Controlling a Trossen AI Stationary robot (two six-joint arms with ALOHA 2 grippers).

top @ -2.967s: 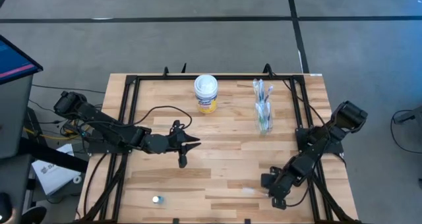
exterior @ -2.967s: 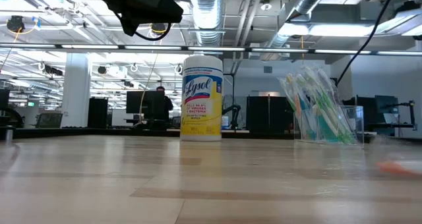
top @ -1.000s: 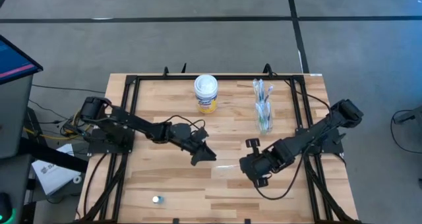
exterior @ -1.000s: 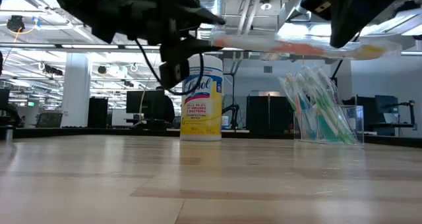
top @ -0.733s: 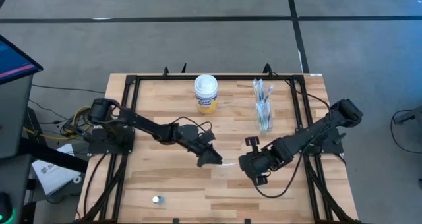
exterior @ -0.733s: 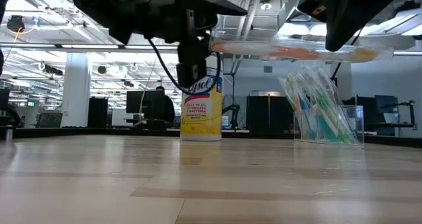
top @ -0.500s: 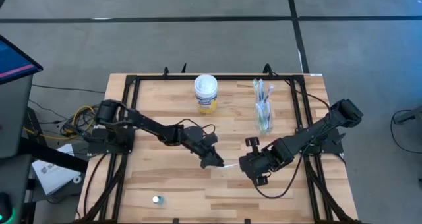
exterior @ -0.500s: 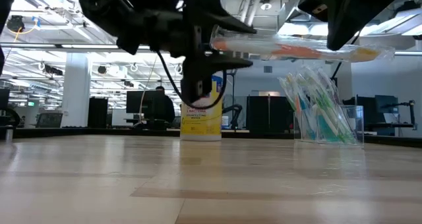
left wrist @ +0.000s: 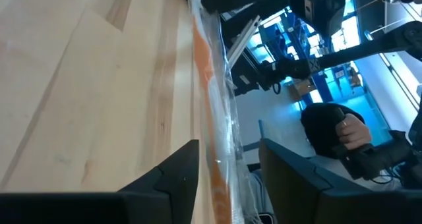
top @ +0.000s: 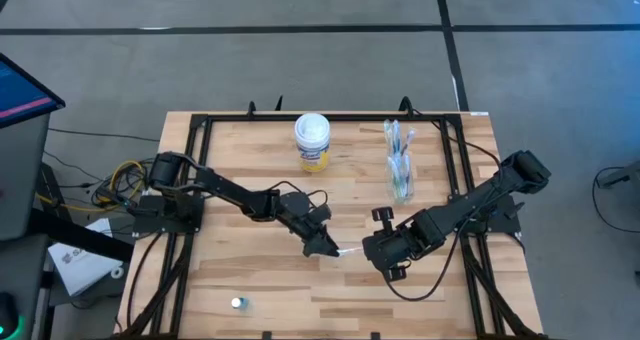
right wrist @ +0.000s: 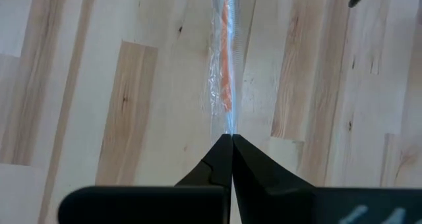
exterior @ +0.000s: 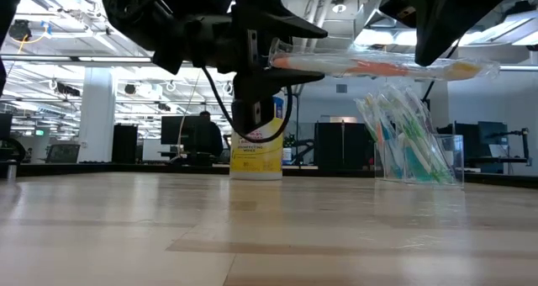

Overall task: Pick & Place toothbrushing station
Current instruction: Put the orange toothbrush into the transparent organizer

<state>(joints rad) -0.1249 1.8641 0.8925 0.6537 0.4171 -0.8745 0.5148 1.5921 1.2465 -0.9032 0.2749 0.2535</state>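
Near centre of the high view, both arms are meeting over the desk (top: 250, 270). The right hand (top: 362, 250) is gripping one end of a clear-wrapped toothbrush (exterior: 370, 65) w/ an orange handle, fingers pinched fully together on the wrapper, as the right wrist view shows. The toothbrush is stretching from that hand toward picture left, lying roughly level and well above the desk in the low view. The left hand (top: 330, 248) is sitting at the free end; in the left wrist view its fingers (left wrist: 173, 178) are standing apart w/ the wrapped brush running between them, fingers part open and either side of the wrapper, contact not clear. In the upper right of the desk, a clear cup (top: 401, 185) is holding several blue, green & white toothbrushes (top: 398, 150), well apart from both hands. A white-lidded yellow canister (top: 312, 142) is standing at upper centre. A small round object (top: 237, 303) is lying near the lower left edge. A person (left wrist: 333, 125) is showing in the room beyond, in the left wrist view.
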